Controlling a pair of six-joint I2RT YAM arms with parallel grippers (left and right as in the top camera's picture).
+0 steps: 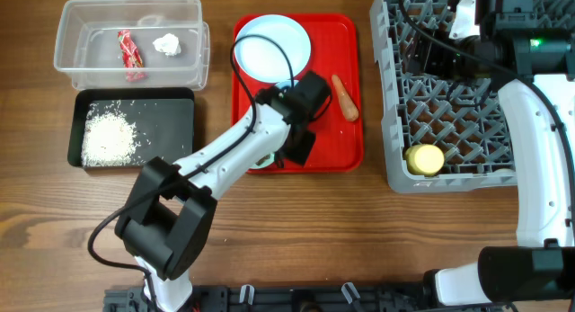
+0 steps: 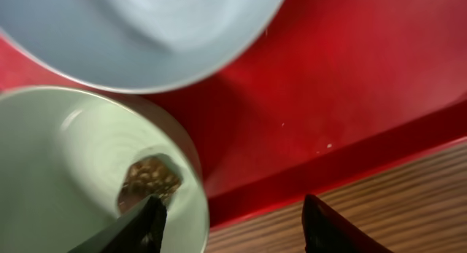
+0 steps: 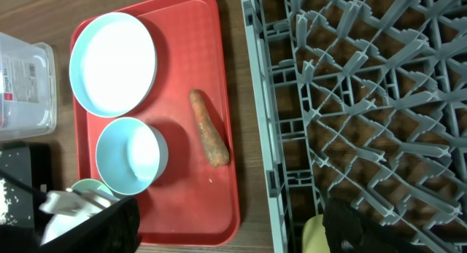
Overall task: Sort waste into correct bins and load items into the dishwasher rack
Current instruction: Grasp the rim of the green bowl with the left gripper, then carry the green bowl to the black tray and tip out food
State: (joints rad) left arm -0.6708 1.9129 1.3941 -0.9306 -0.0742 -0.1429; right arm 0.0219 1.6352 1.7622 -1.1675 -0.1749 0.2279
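**Operator:** Report waste sorting, starting from the left.

**Technician:** The clear tub (image 1: 90,33) holds the red wrapper (image 1: 130,53) and the white tissue (image 1: 167,45). The black tray (image 1: 171,114) in front of it holds the rice (image 1: 108,137). I judge these three items complete. Two are outstanding. The brown scrap (image 2: 149,178) lies inside the green bowl (image 2: 66,158) on the red tray (image 1: 337,42), and the carrot (image 1: 345,96) lies bare on the same tray.

**Operator:** Report rack loading.

**Technician:** The plate (image 1: 272,44), the blue bowl (image 3: 131,157) and the green bowl all sit on the red tray. Only the yellow cup (image 1: 425,159) and a pale item are in the rack (image 1: 391,96), at its near edge. I judge loading barely begun.

**Operator:** Report the hands.

**Technician:** The left hand (image 2: 233,216) is spread and pinches nothing. One finger reaches inside the green bowl just beside the scrap, the other stands outside the rim. The right hand (image 3: 232,209) is spread wide and empty, over the rack's edge.

**Operator:** Any writing?

**Technician:** None is legible. The wrapper carries pale print, and the right wrist view shows a printed patch in the tub. Both are too small to read.
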